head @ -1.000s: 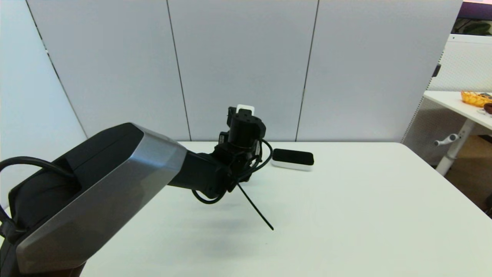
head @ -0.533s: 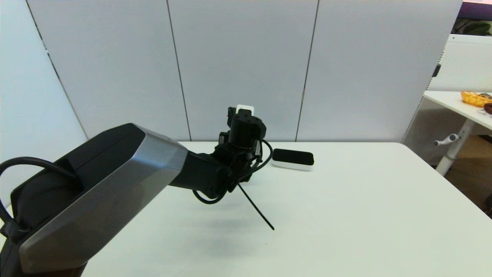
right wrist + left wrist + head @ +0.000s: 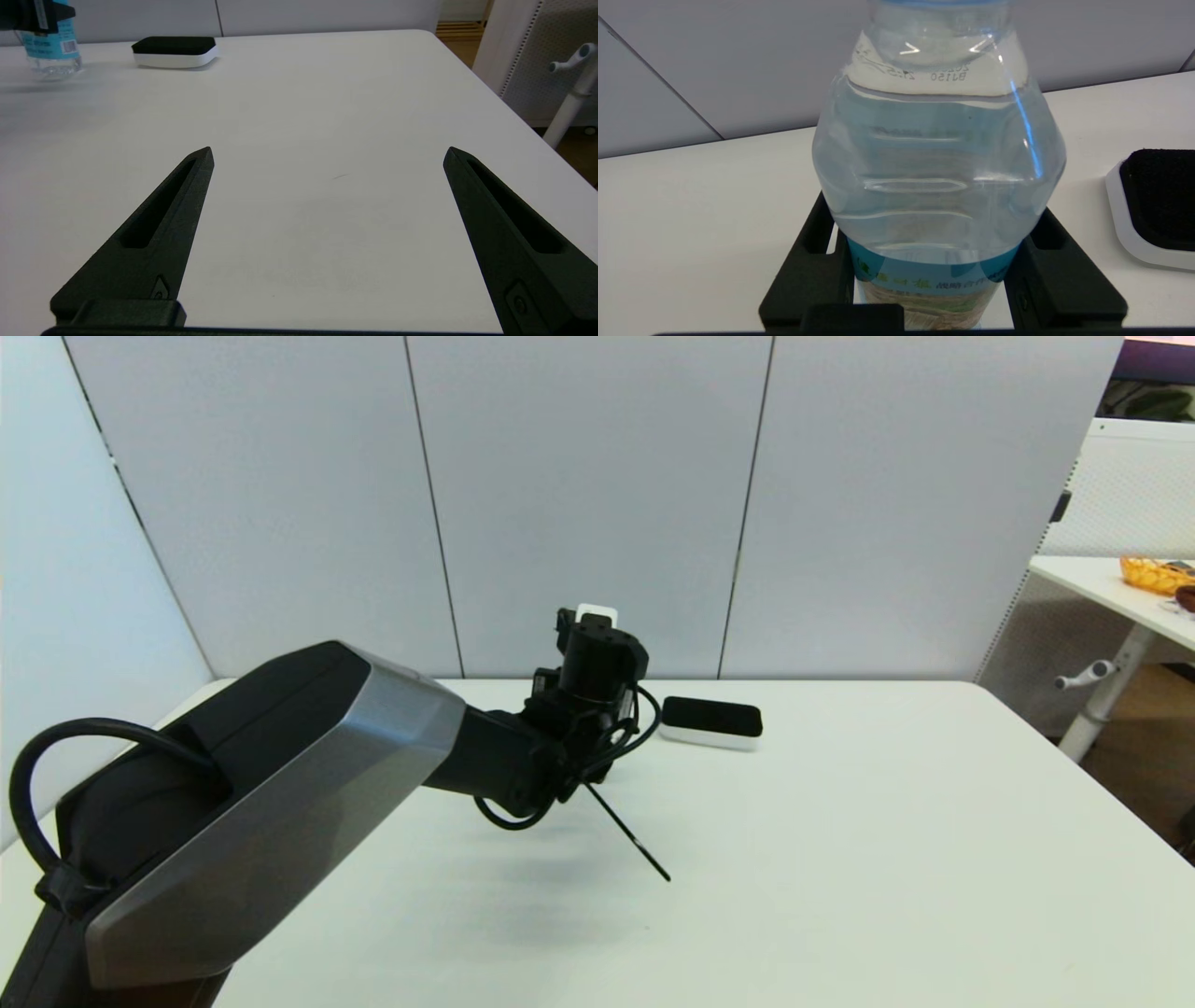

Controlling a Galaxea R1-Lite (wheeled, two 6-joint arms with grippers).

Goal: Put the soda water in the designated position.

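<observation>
Left gripper (image 3: 934, 280) clamped on the bottle (image 3: 938, 163) at its label, upright near the table's (image 3: 840, 821) far edge, beside the black-topped device (image 3: 710, 721). Right gripper (image 3: 327, 154) spread wide, apart.

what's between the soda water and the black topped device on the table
Only bare white table. In the right wrist view the soda water, gripped by the left hand, stands apart from the black-topped device, with nothing lying in the gap.
</observation>
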